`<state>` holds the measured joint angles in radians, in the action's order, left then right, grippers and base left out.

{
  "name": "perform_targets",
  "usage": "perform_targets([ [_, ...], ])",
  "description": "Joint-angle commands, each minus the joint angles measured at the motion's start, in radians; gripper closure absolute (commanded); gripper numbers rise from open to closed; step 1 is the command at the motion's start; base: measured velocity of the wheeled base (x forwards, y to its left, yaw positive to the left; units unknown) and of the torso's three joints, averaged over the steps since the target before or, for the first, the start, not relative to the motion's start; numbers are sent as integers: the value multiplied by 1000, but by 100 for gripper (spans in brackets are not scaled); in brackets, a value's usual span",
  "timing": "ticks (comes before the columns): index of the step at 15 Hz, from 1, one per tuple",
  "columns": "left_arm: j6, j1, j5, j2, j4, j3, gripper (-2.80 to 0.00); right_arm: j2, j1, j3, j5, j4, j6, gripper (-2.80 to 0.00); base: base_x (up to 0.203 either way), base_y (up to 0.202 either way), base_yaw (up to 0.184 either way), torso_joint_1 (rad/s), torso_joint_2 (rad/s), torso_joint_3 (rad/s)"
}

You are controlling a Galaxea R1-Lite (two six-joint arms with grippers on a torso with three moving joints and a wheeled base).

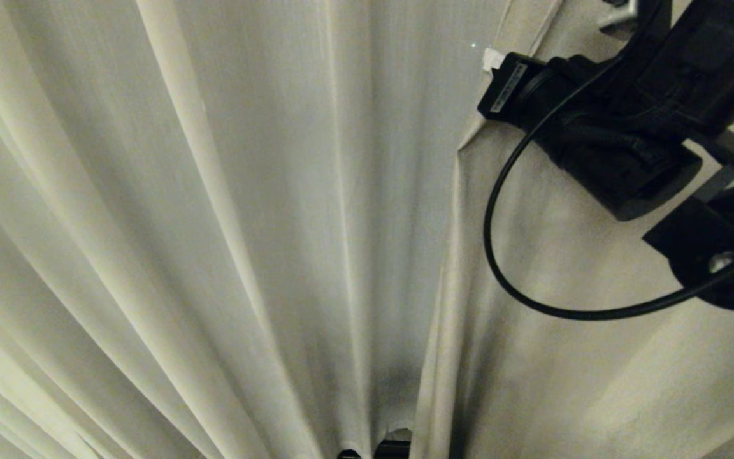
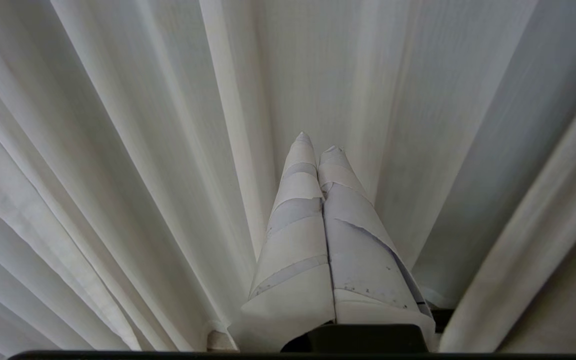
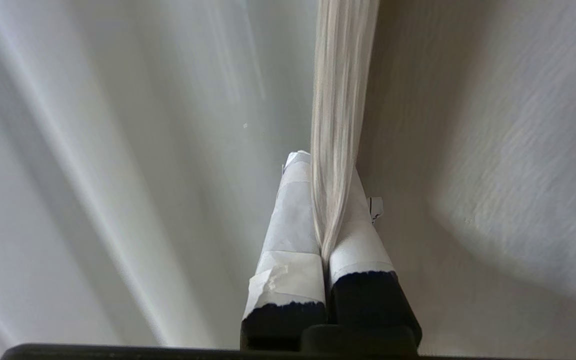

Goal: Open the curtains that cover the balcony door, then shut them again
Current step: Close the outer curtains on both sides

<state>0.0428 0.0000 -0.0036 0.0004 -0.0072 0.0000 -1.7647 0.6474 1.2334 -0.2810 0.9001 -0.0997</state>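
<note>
From the head view, the curtains fill nearly everything: a thin sheer curtain (image 1: 227, 210) hangs in long pleats across the left and middle, and a thicker, grainy opaque curtain (image 1: 596, 382) covers the right side, its vertical edge running down just right of centre. The right arm (image 1: 628, 140), black with a looping cable (image 1: 501, 255), reaches in from the upper right, its front end meeting that edge high up; the right tool itself is hidden behind the arm here. At the very bottom, in the gap where the two panels meet, a small dark strip shows; I cannot tell what it is.

In the left wrist view, the left tool (image 2: 318, 142) has its white-taped fingers (image 2: 293, 240) pressed flat together with nothing between them, pointing at the sheer pleats just ahead.

In the right wrist view, the right tool (image 3: 325, 160) is closed tight on a bunched fold of curtain edge (image 3: 340, 100), which rises from between the taped fingers (image 3: 288, 235). Sheer fabric lies to one side, grainy fabric to the other.
</note>
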Motion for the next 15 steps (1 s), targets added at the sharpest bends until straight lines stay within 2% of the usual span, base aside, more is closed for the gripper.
perform_targets([
  [1,0,0,1,0,0,0,0,-35,39,1,-1,22,14,0,0,0,0,0,0,0],
  [4,0,0,1,0,0,0,0,-68,69,4,-1,53,42,0,0,0,0,0,0,0],
  [15,0,0,1,0,0,0,0,-130,95,32,-2,71,52,0,0,0,0,0,0,0],
])
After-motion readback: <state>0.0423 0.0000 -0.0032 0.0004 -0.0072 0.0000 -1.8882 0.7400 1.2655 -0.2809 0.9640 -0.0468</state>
